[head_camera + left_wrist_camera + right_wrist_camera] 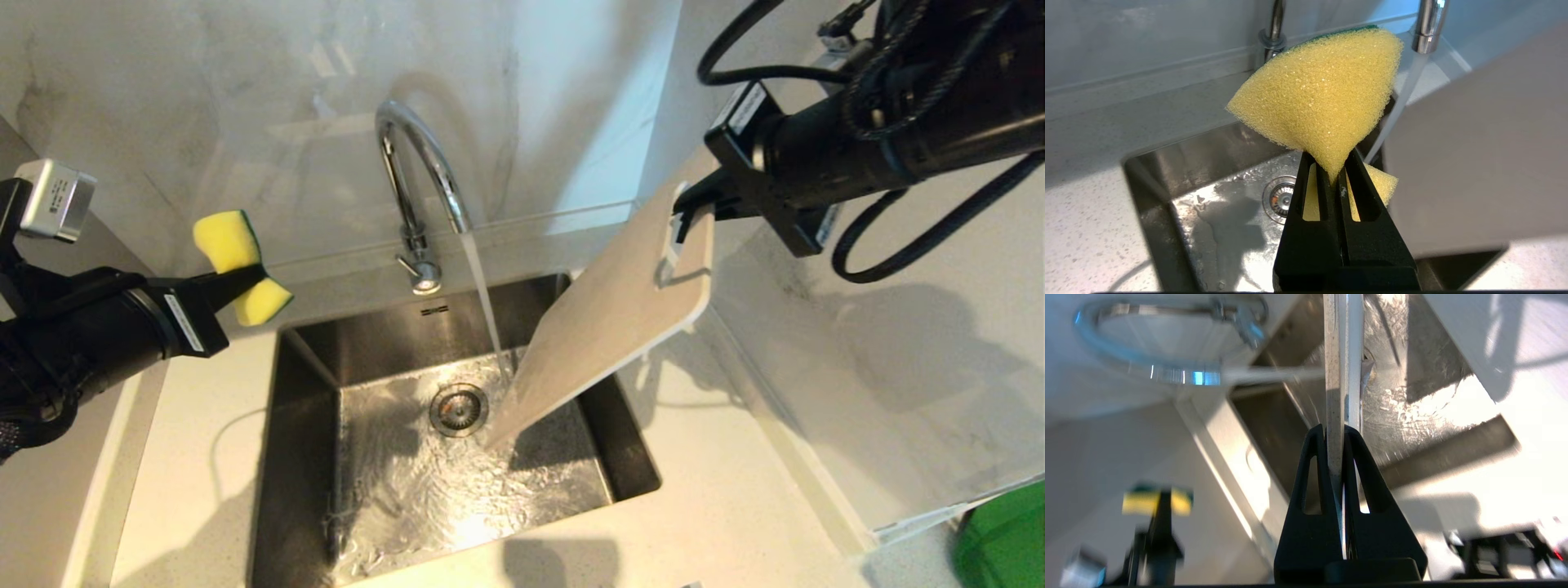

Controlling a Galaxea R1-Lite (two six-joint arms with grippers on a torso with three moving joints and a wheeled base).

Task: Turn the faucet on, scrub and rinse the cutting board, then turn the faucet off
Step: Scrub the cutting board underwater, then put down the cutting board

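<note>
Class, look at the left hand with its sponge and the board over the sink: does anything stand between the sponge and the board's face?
Nothing solid. The sponge in the left hand hangs left of the sink; only the faucet and its stream lie toward the board, held by the right hand.

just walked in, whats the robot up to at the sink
It is washing a cutting board. The right gripper is shut on the board's handle end and holds it tilted into the sink, with the low end near the drain. The faucet is on, and its stream falls beside the board's edge. The left gripper is shut on a sponge, held over the counter left of the sink, not touching the board.
</note>
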